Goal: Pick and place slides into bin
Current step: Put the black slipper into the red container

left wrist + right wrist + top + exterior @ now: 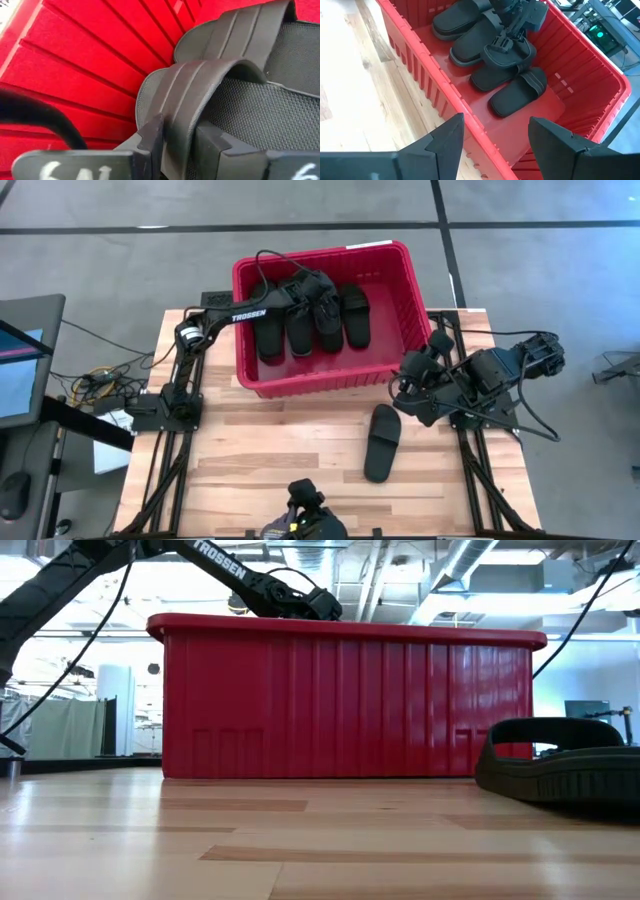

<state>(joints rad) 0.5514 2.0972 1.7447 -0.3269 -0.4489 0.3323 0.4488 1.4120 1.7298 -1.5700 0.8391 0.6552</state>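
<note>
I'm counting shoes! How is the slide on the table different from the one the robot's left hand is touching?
The slide on the table lies alone on the wood, outside the bin; the slide in the left gripper is inside it, beside four others. No gripper touches the table slide, while the left gripper has its fingers around the other's strap. Both are dark with a wide strap.

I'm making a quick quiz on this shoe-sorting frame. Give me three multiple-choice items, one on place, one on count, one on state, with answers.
1. Where does the lone slide outside the bin lie?
A. On the table, by the right arm
B. On the floor
C. On the bin's rim

2. How many slides lie in the bin?
A. One
B. Five
C. Seven

3. What is the left hand doing?
A. Resting on the table
B. Gripping the bin's rim
C. Fingers astride a slide's strap inside the bin

Answers: 1 A, the high view shows it on the wood; 2 B, five dark slides lie side by side; 3 C, the left wrist view shows the strap between its fingers.
</note>
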